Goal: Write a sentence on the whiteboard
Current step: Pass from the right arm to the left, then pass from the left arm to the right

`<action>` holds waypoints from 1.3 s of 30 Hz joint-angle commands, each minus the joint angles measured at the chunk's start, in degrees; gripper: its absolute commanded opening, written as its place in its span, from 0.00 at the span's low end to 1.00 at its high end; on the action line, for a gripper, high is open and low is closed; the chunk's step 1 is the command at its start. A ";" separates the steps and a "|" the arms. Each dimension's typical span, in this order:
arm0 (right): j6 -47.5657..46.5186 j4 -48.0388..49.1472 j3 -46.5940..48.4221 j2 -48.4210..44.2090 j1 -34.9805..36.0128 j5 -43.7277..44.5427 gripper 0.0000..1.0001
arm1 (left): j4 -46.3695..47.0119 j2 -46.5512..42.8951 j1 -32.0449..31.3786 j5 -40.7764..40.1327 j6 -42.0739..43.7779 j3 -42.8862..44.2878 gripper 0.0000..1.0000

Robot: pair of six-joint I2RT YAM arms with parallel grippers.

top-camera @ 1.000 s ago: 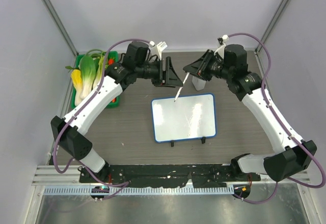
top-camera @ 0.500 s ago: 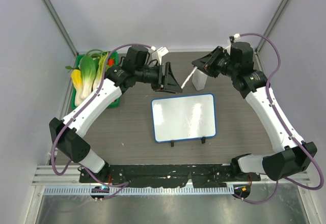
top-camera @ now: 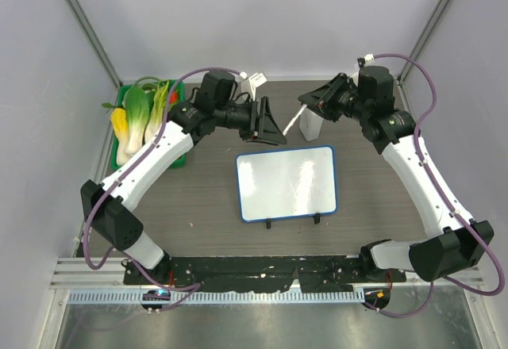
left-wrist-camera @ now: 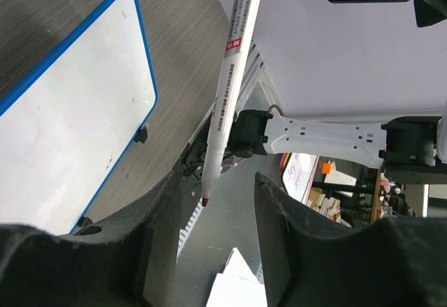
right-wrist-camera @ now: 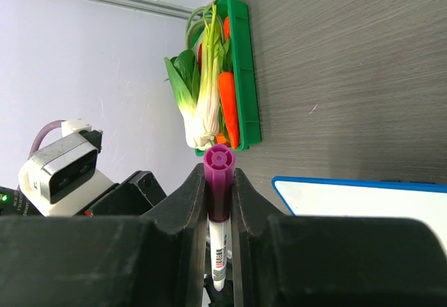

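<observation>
Marker [right-wrist-camera: 218,181] in right fingers [right-wrist-camera: 183,220], left fingers [left-wrist-camera: 148,241] apart

Dark table [top-camera: 206,198] carries whiteboard [top-camera: 287,182], green tray [top-camera: 178,89] and, seemingly, a bottle [top-camera: 310,129].

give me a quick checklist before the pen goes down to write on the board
1. Marker gripped: ok, right gripper is shut on it.
2. Tip uncapped: ok, red nib bare.
3. Left gripper open: ok, fingers apart, not pinching the marker.
4. Tip over whiteboard: not ok, in the top view the marker hangs beyond its far edge.
5. Sentence begun: cannot tell, only faint strokes show.
</observation>
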 commanded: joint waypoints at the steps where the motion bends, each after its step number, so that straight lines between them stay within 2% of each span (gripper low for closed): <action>1: 1.62 1.41 -0.40 -2.01 0.05 1.56 0.01 | 2.34 1.37 -0.44 2.11 0.39 2.74 0.46; 4: 2.50 1.85 -1.36 -2.45 -0.03 2.09 0.01 | 2.43 1.28 -0.62 2.11 0.48 2.65 0.42; 7: 3.12 2.38 -1.81 -2.71 -0.12 2.18 0.01 | 2.60 0.84 -0.79 1.93 0.48 2.04 0.33; 10: 2.95 2.64 -1.63 -2.63 -0.12 1.48 0.02 | 3.83 0.40 -0.79 1.67 -0.04 0.81 0.10; 12: 2.95 2.90 -1.72 -2.71 0.05 1.21 0.02 | 4.54 0.31 -0.79 1.23 -0.48 0.11 0.00; 17: 2.68 2.82 -2.59 -2.80 -0.12 0.33 0.07 | 1.65 0.40 -0.70 -2.28 2.14 1.15 0.00; 19: 2.60 2.82 -3.30 -2.71 -0.30 -0.72 0.14 | -0.29 1.19 -0.53 -2.82 2.77 2.03 0.00; 22: 2.33 2.82 -3.83 -2.89 -0.38 -1.86 0.52 | -0.65 1.54 0.44 -2.90 2.42 2.30 0.00; 24: 1.37 2.12 -3.39 -3.24 -0.30 -1.96 0.62 | -2.92 1.72 1.23 -4.91 3.11 3.17 0.00; 28: -1.01 0.62 -2.25 -3.24 -0.47 -2.22 0.74 | -5.21 1.72 3.33 -5.19 4.61 4.93 0.00; 30: -2.23 0.45 -1.37 -2.63 -0.38 -4.67 0.80 | -6.70 1.98 4.91 -4.05 5.40 6.86 0.00; 32: -4.25 1.75 -0.32 -1.66 -0.39 -8.69 0.80 | -8.72 2.25 6.15 -2.82 6.36 8.53 0.00; 35: -6.02 3.34 2.14 0.88 -0.30 -15.21 0.81 | -12.42 2.60 7.38 -1.07 7.25 11.17 0.00; 39: -4.88 9.84 2.76 1.77 0.58 -20.67 0.78 | -12.16 2.16 7.73 2.88 6.81 12.40 0.00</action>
